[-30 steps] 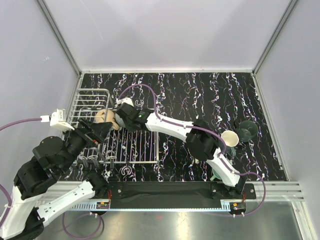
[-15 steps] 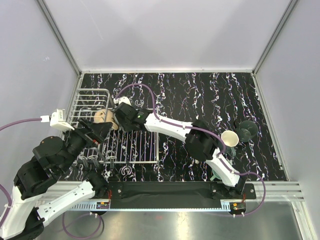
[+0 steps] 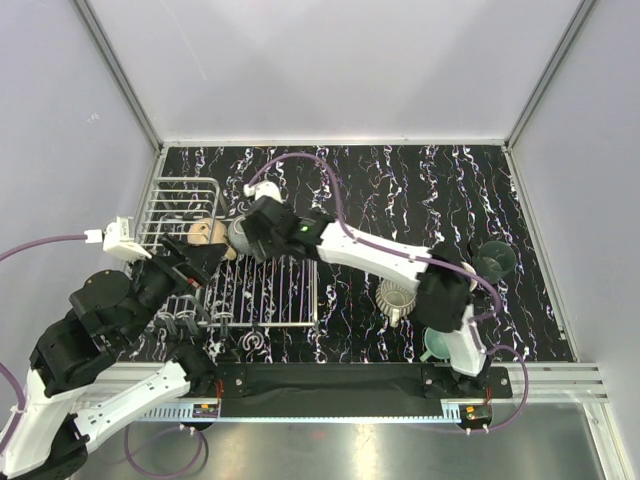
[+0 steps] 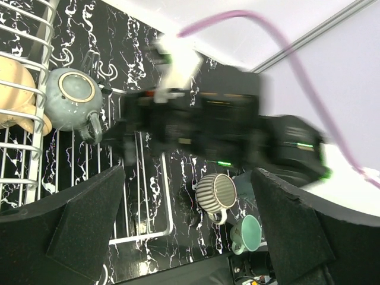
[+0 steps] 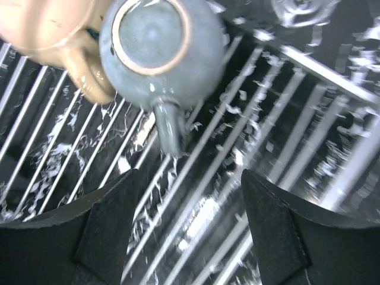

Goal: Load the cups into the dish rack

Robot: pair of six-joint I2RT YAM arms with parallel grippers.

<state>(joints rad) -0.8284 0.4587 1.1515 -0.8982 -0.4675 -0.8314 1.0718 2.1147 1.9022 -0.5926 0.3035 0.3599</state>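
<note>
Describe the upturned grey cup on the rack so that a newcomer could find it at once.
Find the white wire dish rack on the table's left side. On its flat grid, beside the peach-tan cup, a grey-teal cup sits bottom-up. Its pale foot ring and grey-blue glaze set it apart from its peach neighbour.

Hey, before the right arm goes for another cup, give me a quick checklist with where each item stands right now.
1. Right gripper open, clear of grey cup: ok.
2. Grey cup upside down on rack, beside peach cup: ok.
3. Left gripper open, holding nothing: ok.
4. Ribbed cup and mint cup waiting on table: ok.
5. Bare rack grid for another cup: ok.
6. Grey cup steady on rack: cannot tell.
</note>
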